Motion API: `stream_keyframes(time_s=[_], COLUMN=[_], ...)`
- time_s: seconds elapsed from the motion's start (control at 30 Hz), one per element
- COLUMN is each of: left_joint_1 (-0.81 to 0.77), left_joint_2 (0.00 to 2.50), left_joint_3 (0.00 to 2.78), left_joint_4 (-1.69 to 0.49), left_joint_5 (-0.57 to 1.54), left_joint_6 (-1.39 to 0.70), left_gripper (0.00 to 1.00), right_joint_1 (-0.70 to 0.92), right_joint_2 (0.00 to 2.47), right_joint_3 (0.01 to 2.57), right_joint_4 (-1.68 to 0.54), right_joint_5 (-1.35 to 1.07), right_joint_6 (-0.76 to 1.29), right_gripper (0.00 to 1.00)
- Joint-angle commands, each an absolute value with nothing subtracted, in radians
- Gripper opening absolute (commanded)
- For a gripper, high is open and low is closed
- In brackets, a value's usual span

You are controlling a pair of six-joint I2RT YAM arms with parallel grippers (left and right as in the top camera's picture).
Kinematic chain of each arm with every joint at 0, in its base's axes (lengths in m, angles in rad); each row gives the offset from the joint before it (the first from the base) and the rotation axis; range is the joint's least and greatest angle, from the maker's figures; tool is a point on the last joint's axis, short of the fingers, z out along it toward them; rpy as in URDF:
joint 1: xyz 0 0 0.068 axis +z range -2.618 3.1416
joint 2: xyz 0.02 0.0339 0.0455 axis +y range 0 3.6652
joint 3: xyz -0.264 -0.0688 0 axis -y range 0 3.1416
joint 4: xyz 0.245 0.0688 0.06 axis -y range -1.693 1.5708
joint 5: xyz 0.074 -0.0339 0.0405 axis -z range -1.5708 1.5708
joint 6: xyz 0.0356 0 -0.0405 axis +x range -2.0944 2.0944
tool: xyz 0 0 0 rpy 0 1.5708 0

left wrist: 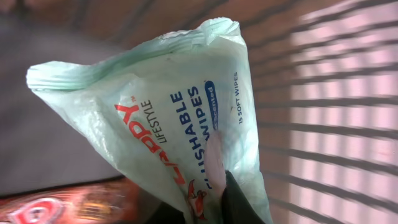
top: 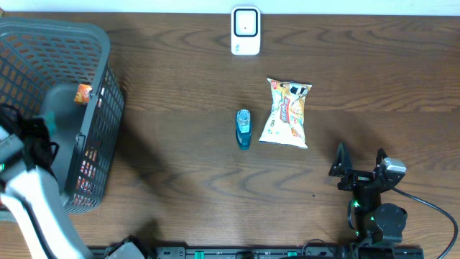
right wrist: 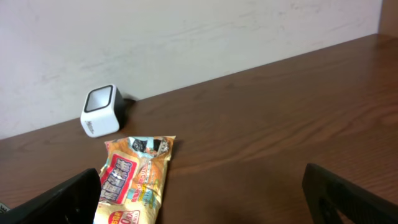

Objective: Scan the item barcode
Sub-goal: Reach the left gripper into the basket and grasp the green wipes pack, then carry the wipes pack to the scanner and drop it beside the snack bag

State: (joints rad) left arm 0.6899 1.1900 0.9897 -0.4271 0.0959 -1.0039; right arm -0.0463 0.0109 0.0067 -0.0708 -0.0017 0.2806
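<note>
Left gripper point(left wrist: 221, 186): pinched shut on the lower end of a pale green wipes pack point(left wrist: 155, 106).
Right gripper point(top: 359, 164): jaws spread wide, holding nothing, near the front right corner of the table point(top: 180, 180).
Item location: the wipes pack is inside the grey basket point(top: 100, 86) at the table's left edge, above a red wrapper in the basket bottom; it is off the bottom.
Scanner point(top: 245, 30): white box at the middle of the table's back edge, well apart from the basket.
Other goods: a snack bag point(top: 287, 114) and a small blue pack point(top: 244, 129) lie side by side near the table's centre.
Progress: early, by my reading. The grab looks made; lifting out, carrying across and showing the barcode are not yet done.
Item heading: its long axis runs away from the fingers, with the crimped seal at the far end.
Item face: the printed front faces the wrist camera, and no barcode shows, so it is probably on the hidden side.
</note>
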Motion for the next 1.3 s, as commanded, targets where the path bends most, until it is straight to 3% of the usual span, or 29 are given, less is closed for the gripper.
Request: stream_keyframes(time_s=[0.0, 0.23, 0.47, 0.83, 1.03, 1.27], left_joint_1=[0.688, 0.576, 0.255, -0.356, -0.658, -0.87], left_joint_2=[1.028, 0.82, 0.777, 0.908, 1.063, 1.319], left_joint_3=[1.02, 1.02, 1.02, 1.019, 1.019, 1.019], left_joint_4=[-0.417, -0.285, -0.203, -0.489, -0.538, -0.496], left_joint_5=[0.135, 0.404, 0.555, 0.34, 0.162, 0.055], left_joint_6=[-0.973, -0.932, -0.75, -0.514, -0.463, -0.453], left_gripper=[0.07, 0.08, 0.07, 0.07, 0.08, 0.07], right_joint_1=[-0.041, -0.041, -0.041, -0.041, -0.041, -0.041], right_joint_2=[0.006, 0.006, 0.006, 0.006, 0.006, 0.006], right_joint_3=[0.006, 0.006, 0.006, 0.006, 0.006, 0.006], right_joint_4=[-0.075, -0.075, -0.075, -0.075, -0.075, -0.075], right_joint_5=[0.009, 0.009, 0.009, 0.009, 0.009, 0.009], right_joint_6=[0.273, 0.273, 0.273, 0.273, 0.273, 0.273], right_gripper=[0.99, 0.99, 0.99, 0.99, 0.99, 0.99])
